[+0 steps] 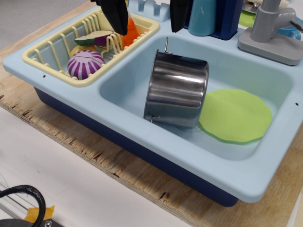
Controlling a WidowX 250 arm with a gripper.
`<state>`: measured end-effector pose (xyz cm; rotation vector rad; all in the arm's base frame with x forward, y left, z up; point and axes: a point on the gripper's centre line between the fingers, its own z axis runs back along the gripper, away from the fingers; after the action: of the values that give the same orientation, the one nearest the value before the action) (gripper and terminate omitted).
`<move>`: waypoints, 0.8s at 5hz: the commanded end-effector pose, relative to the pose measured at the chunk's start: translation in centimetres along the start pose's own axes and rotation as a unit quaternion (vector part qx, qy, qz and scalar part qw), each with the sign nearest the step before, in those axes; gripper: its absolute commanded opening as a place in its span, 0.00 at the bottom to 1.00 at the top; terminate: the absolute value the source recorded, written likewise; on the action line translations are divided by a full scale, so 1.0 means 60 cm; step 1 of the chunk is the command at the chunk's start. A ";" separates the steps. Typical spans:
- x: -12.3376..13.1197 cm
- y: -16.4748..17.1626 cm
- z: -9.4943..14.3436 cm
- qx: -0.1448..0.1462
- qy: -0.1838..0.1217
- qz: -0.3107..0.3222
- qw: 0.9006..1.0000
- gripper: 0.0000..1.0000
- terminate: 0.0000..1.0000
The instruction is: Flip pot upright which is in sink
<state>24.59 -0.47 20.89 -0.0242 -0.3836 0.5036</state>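
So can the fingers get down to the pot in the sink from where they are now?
Probably yes. The fingers hang open above the back rim of the sink, and nothing lies over the pot. It lies tipped in the basin beside the green disc, its side exposed.

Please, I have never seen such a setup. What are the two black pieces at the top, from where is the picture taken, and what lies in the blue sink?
The two black pieces are the fingers of a robot's gripper, spread apart and holding nothing. One camera looks down at an angle from the front. The light blue toy sink stands on a wooden board. In its basin a shiny steel pot lies tipped over, beside a flat green disc. To the left, a yellow dish rack holds toy food. A grey faucet stands at the back right.
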 end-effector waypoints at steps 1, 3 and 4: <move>0.000 0.000 0.000 0.000 0.000 0.000 1.000 1.00 0.00; 0.004 0.015 -0.024 -0.081 0.019 0.027 0.996 1.00 0.00; 0.002 0.029 -0.037 -0.129 0.022 0.051 0.990 1.00 0.00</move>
<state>24.50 1.06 17.44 -0.3697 -0.3646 0.5845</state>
